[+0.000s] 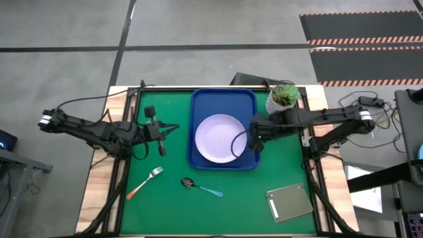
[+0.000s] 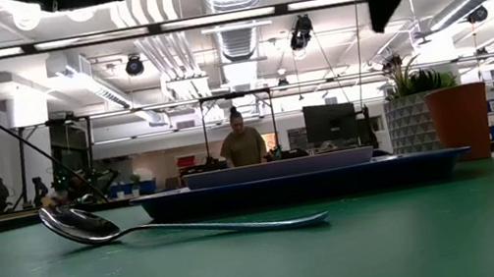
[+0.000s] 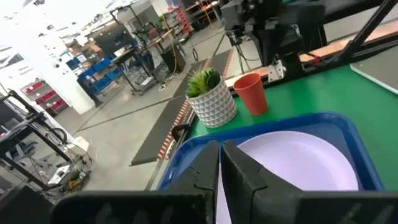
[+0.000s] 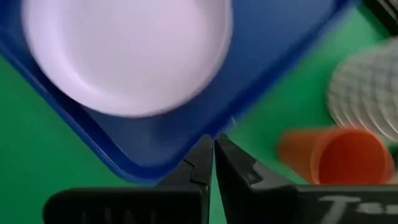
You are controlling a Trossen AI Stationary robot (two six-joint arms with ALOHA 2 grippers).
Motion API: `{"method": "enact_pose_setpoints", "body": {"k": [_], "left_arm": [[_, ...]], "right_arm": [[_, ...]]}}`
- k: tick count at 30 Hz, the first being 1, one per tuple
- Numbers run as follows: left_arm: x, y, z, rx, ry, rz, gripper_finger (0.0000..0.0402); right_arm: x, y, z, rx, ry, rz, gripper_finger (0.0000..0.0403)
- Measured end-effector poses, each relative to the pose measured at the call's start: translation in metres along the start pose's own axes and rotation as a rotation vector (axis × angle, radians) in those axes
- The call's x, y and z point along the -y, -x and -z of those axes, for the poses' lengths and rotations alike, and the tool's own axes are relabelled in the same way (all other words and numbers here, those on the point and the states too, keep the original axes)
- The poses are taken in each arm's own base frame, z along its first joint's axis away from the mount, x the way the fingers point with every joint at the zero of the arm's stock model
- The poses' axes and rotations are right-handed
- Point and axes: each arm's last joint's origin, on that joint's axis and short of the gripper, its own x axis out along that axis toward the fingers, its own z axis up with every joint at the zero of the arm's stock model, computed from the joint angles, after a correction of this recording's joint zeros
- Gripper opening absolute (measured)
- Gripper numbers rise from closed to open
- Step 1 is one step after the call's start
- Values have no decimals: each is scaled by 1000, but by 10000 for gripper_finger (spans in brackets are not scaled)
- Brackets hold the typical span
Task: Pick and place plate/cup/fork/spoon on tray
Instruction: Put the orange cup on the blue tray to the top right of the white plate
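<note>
The lavender-white plate (image 1: 220, 139) lies flat in the blue tray (image 1: 223, 99) at the table's middle. The orange-red cup (image 3: 252, 93) stands upright on the green mat beside the plant pot, off the tray's right side; my right arm hides it in the high view. The orange-handled fork (image 1: 145, 183) and the blue-handled spoon (image 1: 201, 188) lie on the mat near the front. My right gripper (image 4: 214, 142) is shut and empty, high above the tray's right rim (image 1: 255, 142). My left gripper (image 3: 221, 149) (image 1: 172, 128) is shut and empty, left of the tray.
A white patterned pot with a green plant (image 1: 284, 98) stands at the far right, next to the cup. A grey square slab (image 1: 289, 201) lies at the front right. Open green mat (image 1: 165, 211) lies around the fork and spoon. A person (image 2: 243, 144) stands in the room behind.
</note>
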Motion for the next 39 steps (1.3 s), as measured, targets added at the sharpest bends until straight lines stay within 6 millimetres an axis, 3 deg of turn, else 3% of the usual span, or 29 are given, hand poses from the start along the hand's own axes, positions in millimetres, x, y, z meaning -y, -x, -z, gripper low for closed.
{"method": "enact_pose_setpoints", "body": {"k": [3,9,16,22,28,34,39], "left_arm": [[2,-2,1,-9,-7,4,0],[5,-6,2,-26,-28,9,0],[3,-4,2,-20,-73,-2,0],[2,-3,1,-15,-87,-4,0],[2,-3,1,-17,-104,-9,0],[2,-3,1,-17,-115,-10,0],[2,-3,1,-17,-114,-10,0]], "right_arm": [[10,2,-5,-96,-41,54,9],[39,-11,-16,-197,-120,85,9],[76,-36,-16,-257,-168,143,9],[95,-56,-17,-262,-208,138,14],[109,-69,-12,-324,-256,154,72],[112,-81,-3,-365,-265,176,147],[113,-83,-1,-372,-265,181,185]]}}
